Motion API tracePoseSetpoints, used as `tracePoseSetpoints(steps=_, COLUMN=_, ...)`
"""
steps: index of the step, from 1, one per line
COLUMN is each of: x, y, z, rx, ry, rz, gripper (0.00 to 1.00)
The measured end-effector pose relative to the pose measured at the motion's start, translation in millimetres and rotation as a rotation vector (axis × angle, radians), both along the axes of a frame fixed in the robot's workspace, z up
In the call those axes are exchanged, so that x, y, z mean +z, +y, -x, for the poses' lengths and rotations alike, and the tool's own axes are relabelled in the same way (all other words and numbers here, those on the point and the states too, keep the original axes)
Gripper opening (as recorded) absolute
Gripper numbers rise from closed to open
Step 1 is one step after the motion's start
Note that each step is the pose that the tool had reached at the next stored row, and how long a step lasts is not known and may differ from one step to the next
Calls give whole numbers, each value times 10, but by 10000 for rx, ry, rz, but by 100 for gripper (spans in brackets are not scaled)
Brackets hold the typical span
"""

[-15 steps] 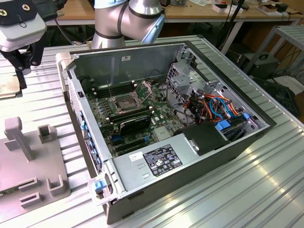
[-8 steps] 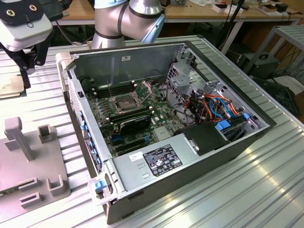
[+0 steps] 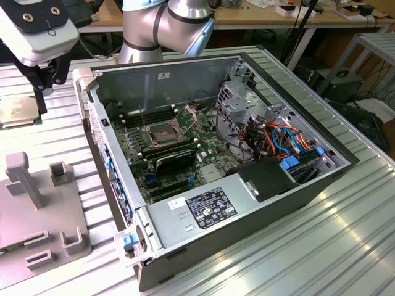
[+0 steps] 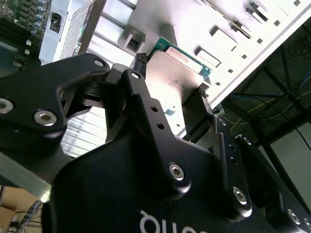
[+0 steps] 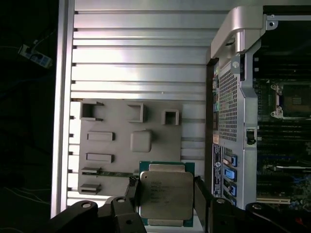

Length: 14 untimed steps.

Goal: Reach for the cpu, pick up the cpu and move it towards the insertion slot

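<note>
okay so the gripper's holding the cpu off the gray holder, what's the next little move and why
Probably carry the cpu towards the insertion slot. In both wrist views the gripper has a finger on either side of the cpu, pressed against its edges, so the chip looks already clamped. It is held in the air off the gray holder plate, apart from the insertion slot.

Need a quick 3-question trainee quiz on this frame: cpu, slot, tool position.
1. True or false: the cpu already sits in the insertion slot.
2. The tool is: A) closed on the cpu, with a finger on either side; B) shut on the graphics card; C) down inside the computer case.
3. Fill in: the insertion slot is on the board inside the ____.

Key: 1 false, the cpu is outside the case, held by the tool. 2 A. 3 computer case.
</note>
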State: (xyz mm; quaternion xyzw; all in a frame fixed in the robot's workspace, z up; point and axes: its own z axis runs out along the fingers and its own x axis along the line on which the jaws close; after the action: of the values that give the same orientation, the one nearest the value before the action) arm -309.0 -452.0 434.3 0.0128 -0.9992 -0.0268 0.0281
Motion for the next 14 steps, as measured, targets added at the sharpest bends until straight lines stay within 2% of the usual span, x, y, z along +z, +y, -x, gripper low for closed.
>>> tracePoseSetpoints(steps=14, x=-8, y=0, z=-122, rx=0, ry=-3, rz=2, gripper=54)
